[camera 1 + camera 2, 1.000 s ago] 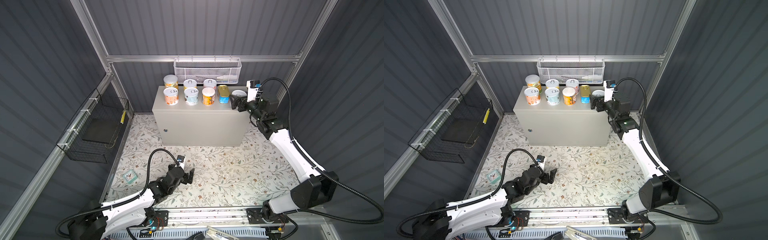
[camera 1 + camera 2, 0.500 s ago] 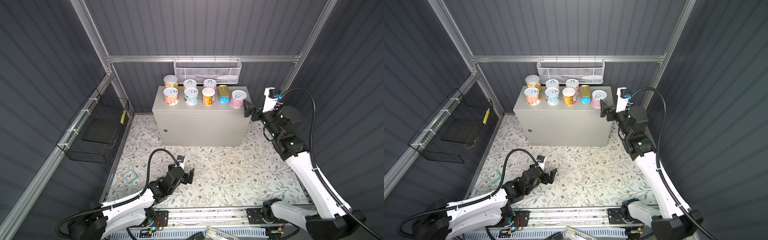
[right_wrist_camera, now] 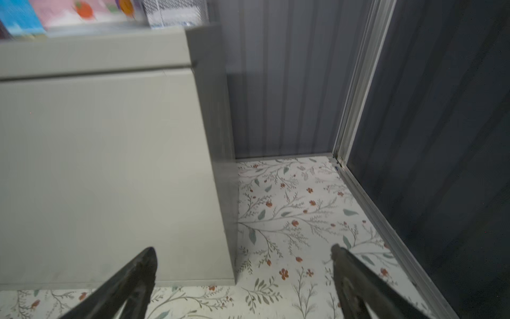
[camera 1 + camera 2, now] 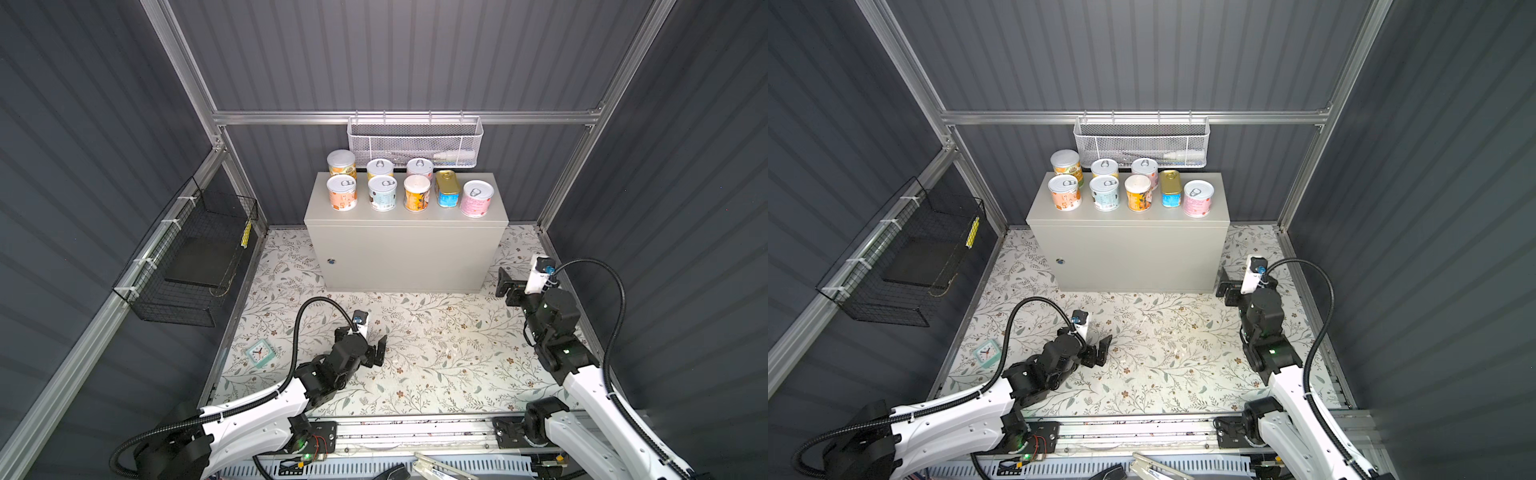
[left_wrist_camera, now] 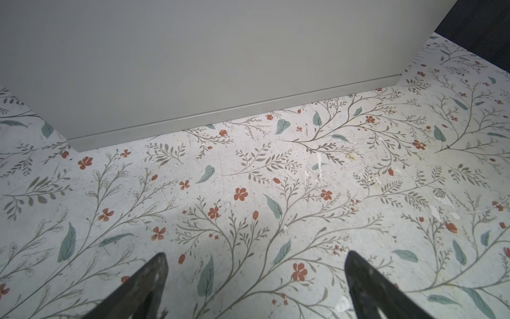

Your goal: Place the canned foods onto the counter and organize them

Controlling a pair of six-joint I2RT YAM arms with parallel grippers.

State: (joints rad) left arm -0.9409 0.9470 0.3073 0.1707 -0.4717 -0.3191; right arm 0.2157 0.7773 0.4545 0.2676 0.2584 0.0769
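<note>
Two grippers, both empty. Your left gripper [image 5: 256,256] hangs low over the floral floor [image 4: 436,345] in front of the counter [image 4: 407,249], jaws spread wide. Your right gripper [image 3: 242,250], just as wide, sits by the counter's right front corner, well below its top. All eight canned foods [image 4: 383,193] stand upright on the counter top: three at the back and the rest in a front row, which ends on the right with the gold tin [image 4: 447,189] and the pink can [image 4: 477,198]. If you straighten any, expect them to be stiff, probably fairly heavy, and slick on the label. Close across the round wall at mid-height, never on the pull-tab lid. The neighbours stand close together, so come in where a gap shows, and take the tin across its narrow sides.
</note>
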